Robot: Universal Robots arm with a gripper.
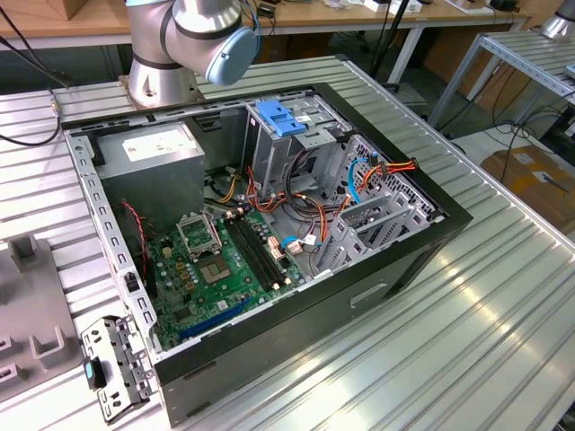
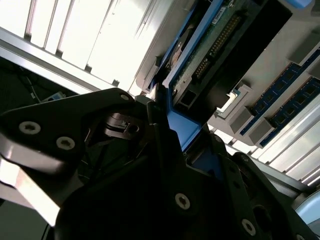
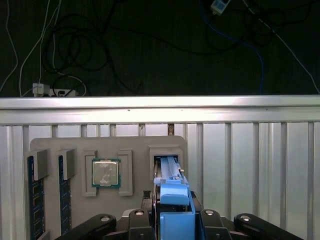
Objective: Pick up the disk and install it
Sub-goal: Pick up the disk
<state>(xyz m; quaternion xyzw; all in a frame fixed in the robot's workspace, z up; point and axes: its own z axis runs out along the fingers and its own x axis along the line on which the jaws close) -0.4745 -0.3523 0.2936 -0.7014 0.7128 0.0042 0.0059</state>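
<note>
Above the ribbed table point(image 3: 250, 165), the claw point(image 3: 172, 212) clamps the disk point(image 3: 169, 172) standing in a grey holder point(image 3: 135, 145).

arm point(image 1: 157, 63): silver, lt-blue joint cap point(image 1: 235, 49) | jaws: blk housing, silver screws point(image 2: 182, 201)

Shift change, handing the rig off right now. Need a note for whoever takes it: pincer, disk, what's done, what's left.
Pincer: down over the grey holder, astride the disk; shut on it.
The disk: on edge in its slot in the holder, next to the processor chip and memory sticks.
Computer: lying open on the table, in the exterior view.
Done: pincer is at the disk.
Left: pickup not confirmed; install not done.
</note>
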